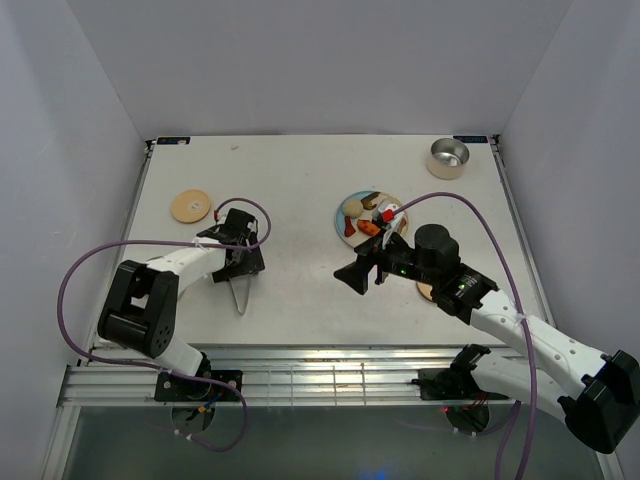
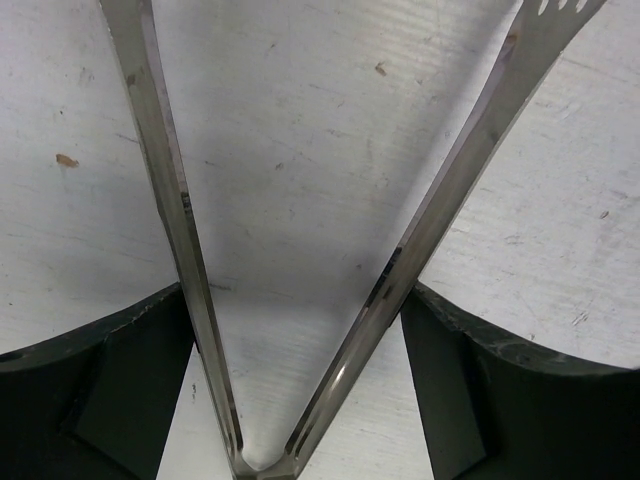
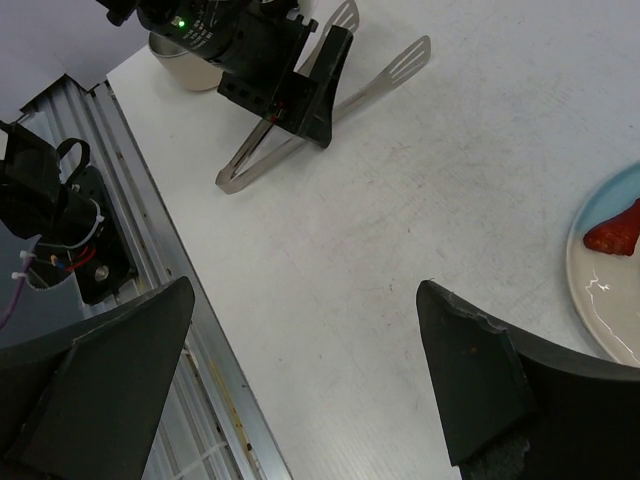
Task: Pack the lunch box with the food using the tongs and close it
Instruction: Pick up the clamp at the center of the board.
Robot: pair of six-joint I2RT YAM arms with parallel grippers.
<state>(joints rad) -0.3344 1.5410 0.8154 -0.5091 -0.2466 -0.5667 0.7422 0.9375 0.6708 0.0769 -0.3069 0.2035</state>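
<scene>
The silver tongs (image 1: 240, 292) lie flat on the table at the near left, hinge end toward me. My left gripper (image 1: 243, 262) stands open astride them. In the left wrist view both arms of the tongs (image 2: 170, 200) run between the fingers (image 2: 110, 390), close against their inner faces. The food (image 1: 368, 215) sits on the blue-and-white plate (image 1: 340, 226) at mid-table. A round metal lunch box (image 1: 448, 157) stands open at the far right. My right gripper (image 1: 352, 275) hovers open and empty, near side of the plate; its wrist view shows a red piece (image 3: 615, 232) and the tongs (image 3: 380, 80).
A tan round disc (image 1: 191, 206) lies far left of the left gripper. Another tan disc (image 1: 425, 290) peeks out under the right arm. The table's near edge with a metal rail (image 3: 150, 230) runs just below the right gripper. White walls enclose three sides.
</scene>
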